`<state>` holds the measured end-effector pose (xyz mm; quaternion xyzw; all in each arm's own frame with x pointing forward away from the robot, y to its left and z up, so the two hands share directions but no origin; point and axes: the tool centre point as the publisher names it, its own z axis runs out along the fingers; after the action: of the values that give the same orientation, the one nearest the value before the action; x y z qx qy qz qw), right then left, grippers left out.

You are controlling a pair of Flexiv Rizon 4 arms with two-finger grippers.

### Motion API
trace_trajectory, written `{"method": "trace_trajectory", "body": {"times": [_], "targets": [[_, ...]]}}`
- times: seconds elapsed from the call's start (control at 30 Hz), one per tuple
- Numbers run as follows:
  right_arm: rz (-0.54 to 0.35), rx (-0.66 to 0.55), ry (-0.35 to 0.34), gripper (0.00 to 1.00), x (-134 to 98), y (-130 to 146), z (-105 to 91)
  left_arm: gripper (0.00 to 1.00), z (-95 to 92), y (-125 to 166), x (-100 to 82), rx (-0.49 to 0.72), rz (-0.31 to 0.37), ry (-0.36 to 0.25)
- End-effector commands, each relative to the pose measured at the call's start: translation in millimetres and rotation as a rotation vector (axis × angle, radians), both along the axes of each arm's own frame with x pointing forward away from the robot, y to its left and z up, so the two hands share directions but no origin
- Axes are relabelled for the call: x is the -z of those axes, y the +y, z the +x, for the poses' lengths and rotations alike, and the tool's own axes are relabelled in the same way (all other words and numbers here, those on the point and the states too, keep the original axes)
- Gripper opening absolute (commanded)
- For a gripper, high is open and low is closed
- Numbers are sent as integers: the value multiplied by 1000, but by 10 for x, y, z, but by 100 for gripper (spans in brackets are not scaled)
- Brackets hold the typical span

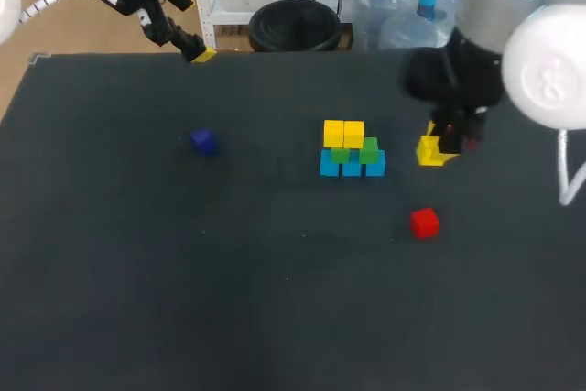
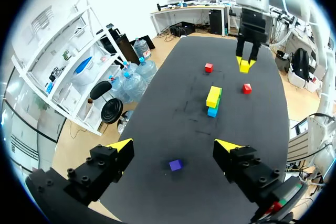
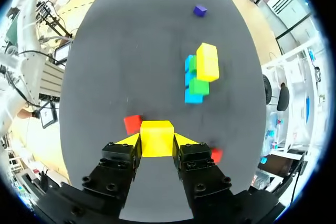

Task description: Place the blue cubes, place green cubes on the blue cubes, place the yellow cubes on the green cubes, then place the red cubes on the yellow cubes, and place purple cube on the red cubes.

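Dark tabletop (image 1: 137, 272) is occupied at frame centre by a stack of blue, green and yellow cubes (image 1: 352, 155); right of it, a single yellow cube (image 3: 157, 138) is clamped in the right gripper (image 1: 446, 144), seemingly meant for the yellow layer. The left gripper (image 2: 173, 144) is held wide open and empty at upper left, clear of the work

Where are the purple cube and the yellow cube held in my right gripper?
purple cube (image 1: 203, 141), head view, middle of the cube.
held yellow cube (image 3: 157, 138), right wrist view, middle of its visible face.
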<state>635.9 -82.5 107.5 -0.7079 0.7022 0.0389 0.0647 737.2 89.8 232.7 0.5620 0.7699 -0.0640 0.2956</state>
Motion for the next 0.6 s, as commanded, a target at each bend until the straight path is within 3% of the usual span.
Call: {"method": "trace_trajectory", "body": {"times": [0.03, 0.6], "targets": [[-14, 0, 9, 0, 32, 166, 136, 100, 4, 9, 2, 3, -2, 0], [-22, -6, 1, 0, 213, 383, 532, 100, 4, 9, 2, 3, -2, 0]]}}
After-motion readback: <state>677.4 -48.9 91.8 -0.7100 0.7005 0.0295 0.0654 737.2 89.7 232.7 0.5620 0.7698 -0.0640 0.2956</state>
